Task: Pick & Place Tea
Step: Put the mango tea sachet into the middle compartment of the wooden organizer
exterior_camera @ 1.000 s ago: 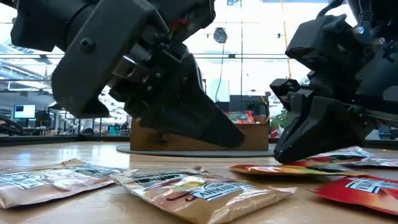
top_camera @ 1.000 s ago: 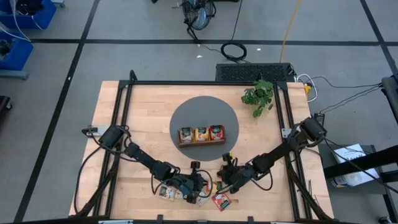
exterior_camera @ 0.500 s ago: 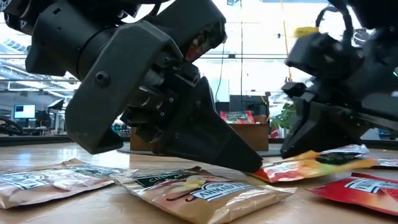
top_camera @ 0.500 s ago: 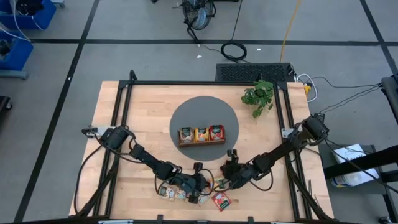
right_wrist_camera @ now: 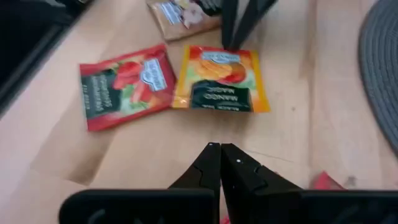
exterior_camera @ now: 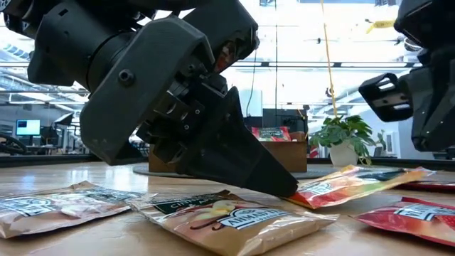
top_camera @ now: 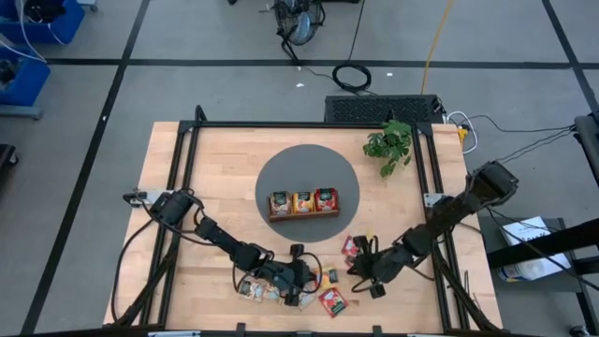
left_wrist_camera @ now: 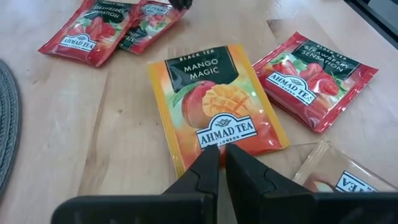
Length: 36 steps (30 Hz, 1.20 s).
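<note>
An orange mango tea sachet (left_wrist_camera: 214,102) tilts up off the wooden table near its front edge, and my left gripper (left_wrist_camera: 219,157) is shut on its near edge. The same sachet (right_wrist_camera: 221,78) shows in the right wrist view, with red sachets (left_wrist_camera: 314,78) (left_wrist_camera: 87,34) and a pale one (exterior_camera: 234,220) lying flat around it. My right gripper (right_wrist_camera: 220,149) is shut on nothing, above bare wood to the right of the orange sachet (top_camera: 329,277). The wooden tray (top_camera: 302,203) on a grey round mat holds more sachets. My left gripper pinches the orange sachet's edge below the brand label (left_wrist_camera: 214,144) between its two fingertips. The fingers slant down from the table's left side and meet that edge (exterior_camera: 293,192) at their free ends. The rest of the sachet tilts up off the table.
A potted plant (top_camera: 390,145) stands at the back right. A red sachet (top_camera: 352,246) lies beside my right arm and another (top_camera: 332,301) lies near the front edge. Pale sachets (exterior_camera: 64,206) lie to the left of my left gripper.
My right gripper has drawn back from the orange sachet toward the table's right edge, rising and rolling its wrist. My left gripper has sunk a little onto the sachet's edge. The sachet now shows uncovered.
</note>
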Each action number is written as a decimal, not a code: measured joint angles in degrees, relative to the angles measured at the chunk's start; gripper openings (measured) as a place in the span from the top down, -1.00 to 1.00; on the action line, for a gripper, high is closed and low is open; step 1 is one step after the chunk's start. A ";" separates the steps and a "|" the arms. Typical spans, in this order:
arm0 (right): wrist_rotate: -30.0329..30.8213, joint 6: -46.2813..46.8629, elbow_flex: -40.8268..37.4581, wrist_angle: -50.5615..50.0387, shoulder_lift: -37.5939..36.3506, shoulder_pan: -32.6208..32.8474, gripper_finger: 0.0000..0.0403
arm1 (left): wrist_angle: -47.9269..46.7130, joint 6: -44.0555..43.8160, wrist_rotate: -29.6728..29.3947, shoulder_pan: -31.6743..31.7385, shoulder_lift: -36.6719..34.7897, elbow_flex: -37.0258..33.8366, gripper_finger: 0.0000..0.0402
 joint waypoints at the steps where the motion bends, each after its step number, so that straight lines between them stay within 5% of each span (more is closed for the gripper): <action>1: 0.73 0.00 -0.77 2.23 0.31 0.02 1.00 | -0.05 -0.25 0.00 0.00 0.00 0.00 0.82; 10: 0.56 5.46 -7.09 21.38 0.43 -1.62 0.83 | -0.79 -0.59 -0.01 0.03 0.02 -0.06 0.82; 22: -9.18 25.66 -7.04 14.19 0.43 -3.76 0.55 | -0.18 2.18 -0.04 0.04 0.04 -0.07 0.82; 36: -11.43 19.90 -7.03 13.37 0.41 -5.05 0.71 | -2.97 6.12 -6.80 -1.57 -3.21 -0.23 0.82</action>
